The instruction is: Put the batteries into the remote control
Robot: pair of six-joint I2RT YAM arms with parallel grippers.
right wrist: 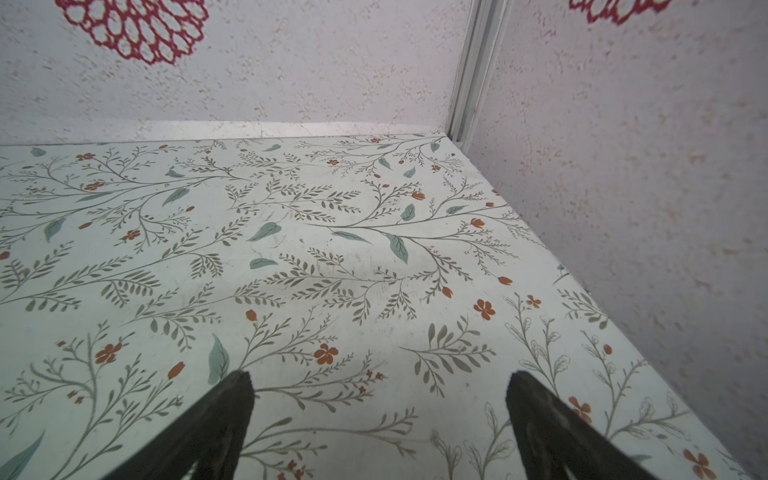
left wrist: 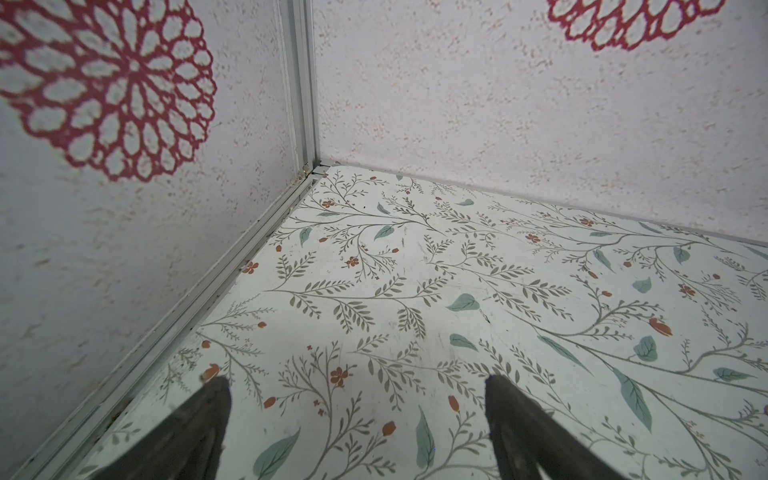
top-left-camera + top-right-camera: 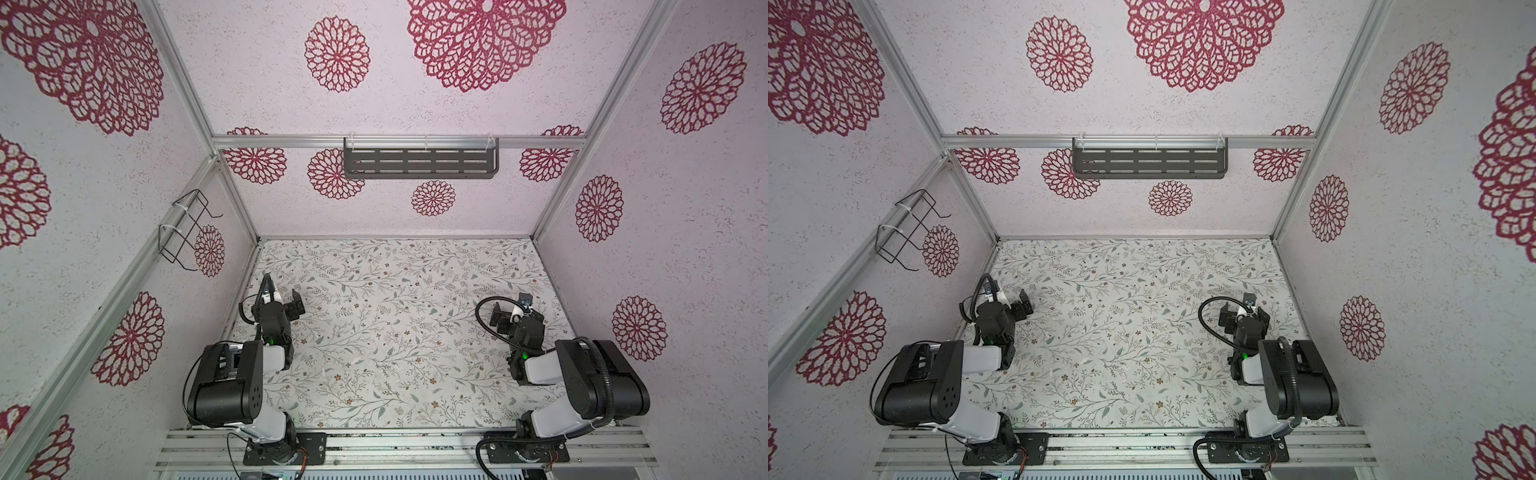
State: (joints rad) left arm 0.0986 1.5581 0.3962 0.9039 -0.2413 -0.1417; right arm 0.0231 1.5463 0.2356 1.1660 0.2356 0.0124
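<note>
Both grippers (image 2: 356,379) (image 1: 381,374) spread (shelf (image 3: 420,163) only overhead).

Table top (image 3: 395,332): smooth printed sheet, faint sheen, light scuffs. Walls (image 3: 457,112): rough, stippled, matt, with red print. Frame rails (image 3: 291,142): pale brushed metal, and the same at 6 o'clock. Shelf (image 3: 419,164), 12 o'clock: dark matt slotted metal. Rack (image 3: 179,232), 10 o'clock: thin black wire. Arm housings (image 3: 224,386): matt black plastic with smooth white shells. Right arm's hose (image 3: 606,376): ribbed black plastic. Fingers of left gripper (image 2: 357,379): matt, dark.
</note>
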